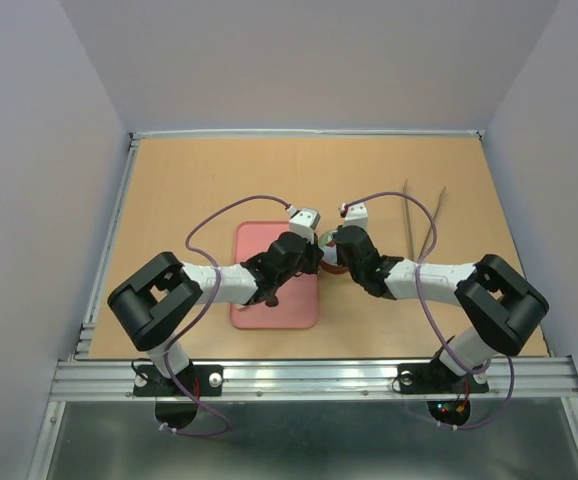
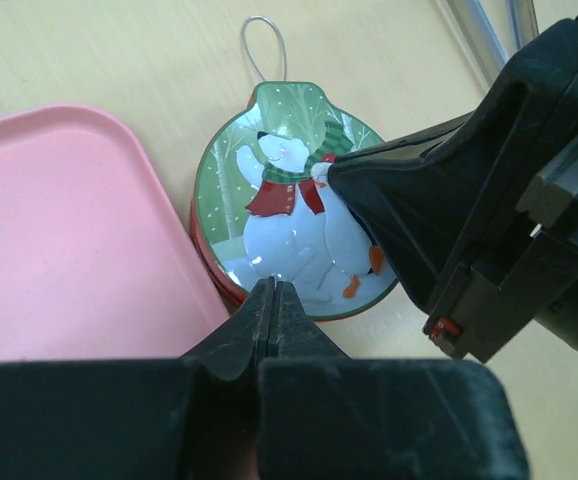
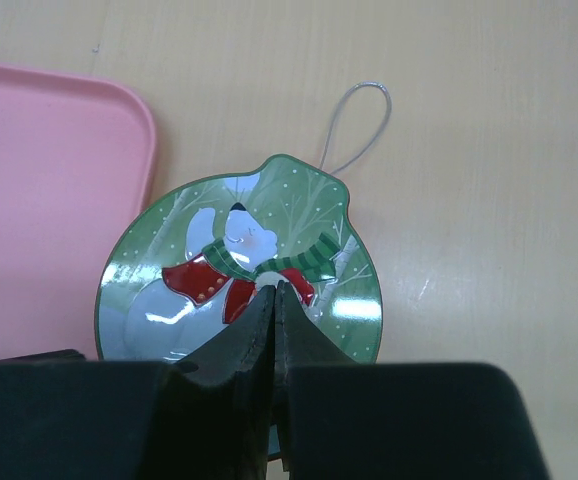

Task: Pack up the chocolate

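some chocolate shows; it is on the pink tray beside the closed tin (image 2: 209, 262). left fingers (image 2: 254, 330) and right fingers (image 3: 254, 340) are each pressed together, tips at the lid (image 3: 159, 290). tiny pieces would be light, slick, crushable: pinch their sides gently.

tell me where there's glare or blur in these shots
left wrist: small white glints on the glossy lid, and the left gripper is soft and dark in the foreground; right wrist: brighter glare patches low on the lid, with the right gripper blurred up close; top: even, soft light on the table, no glare, everything sharp.
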Controlling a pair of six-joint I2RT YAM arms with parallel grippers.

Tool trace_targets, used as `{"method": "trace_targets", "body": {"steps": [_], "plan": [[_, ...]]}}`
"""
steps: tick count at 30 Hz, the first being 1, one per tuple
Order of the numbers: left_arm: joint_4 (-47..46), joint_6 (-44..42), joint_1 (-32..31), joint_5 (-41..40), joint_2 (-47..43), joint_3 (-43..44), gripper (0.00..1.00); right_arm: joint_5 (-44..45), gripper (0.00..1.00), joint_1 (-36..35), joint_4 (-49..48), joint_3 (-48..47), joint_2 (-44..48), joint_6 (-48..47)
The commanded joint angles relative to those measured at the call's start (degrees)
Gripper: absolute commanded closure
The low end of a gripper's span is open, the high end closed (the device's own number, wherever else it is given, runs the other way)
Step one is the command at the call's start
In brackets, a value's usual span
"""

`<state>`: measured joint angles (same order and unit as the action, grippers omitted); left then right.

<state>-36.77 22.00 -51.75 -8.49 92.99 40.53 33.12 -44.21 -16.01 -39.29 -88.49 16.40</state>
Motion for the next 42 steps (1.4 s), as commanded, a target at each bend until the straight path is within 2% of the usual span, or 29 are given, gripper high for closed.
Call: {"method": "trace_targets", "body": {"steps": [1,14,24,27,31,33,34,35,37,38,40,41,42], "plan": [[-4.09,-1.43,-0.11,1.90,1.75,3.32,1.00,-1.92,0.95,0.35,0.63,-2.81,-1.42,3.28],[-4.97,0.86,-0.11,3.74,6.06,2.00,1.00,-5.26,0.97,0.35,4.14,-1.84,-4.41,9.26],[-2.08,-3.36,2.26,2.08,0.62,5.25,1.00,2.11,0.94,0.61,8.10,-4.04,6.04,3.73],[-0.14,-4.59,4.19,1.02,-2.62,5.52,1.00,3.08,0.91,2.45,8.80,-4.13,9.03,2.15],[2.14,-6.09,11.29,0.32,-7.55,4.99,1.00,0.72,0.82,7.98,8.89,-3.78,11.58,0.56],[3.19,-6.44,14.55,0.23,-10.10,4.90,1.00,-3.23,0.76,12.97,8.89,-3.87,11.94,0.12],[4.33,-6.62,18.57,0.58,-10.89,4.82,1.00,-4.37,0.68,14.40,8.89,-4.04,11.94,-0.05],[4.95,-6.71,20.53,0.84,-12.38,4.90,0.99,-5.95,0.64,15.89,8.80,-4.22,11.94,-0.32],[6.36,-6.79,25.09,1.89,-13.88,5.08,0.88,-7.19,0.52,19.50,8.80,-4.65,11.85,-1.55],[8.10,-6.88,29.81,3.64,-15.45,5.34,0.76,-8.50,0.42,21.68,8.80,-5.09,11.93,-2.16],[10.22,-6.97,34.06,5.41,-17.13,5.70,0.59,-10.09,0.34,23.89,8.89,-5.36,12.72,-2.43],[12.84,-7.40,37.73,6.46,-18.97,6.22,0.38,-11.40,0.31,24.95,8.89,-5.19,13.34,-2.25],[14.17,-7.84,38.99,6.30,-20.12,6.49,0.28,-12.02,0.29,26.44,8.89,-5.10,14.12,-1.99]]}}
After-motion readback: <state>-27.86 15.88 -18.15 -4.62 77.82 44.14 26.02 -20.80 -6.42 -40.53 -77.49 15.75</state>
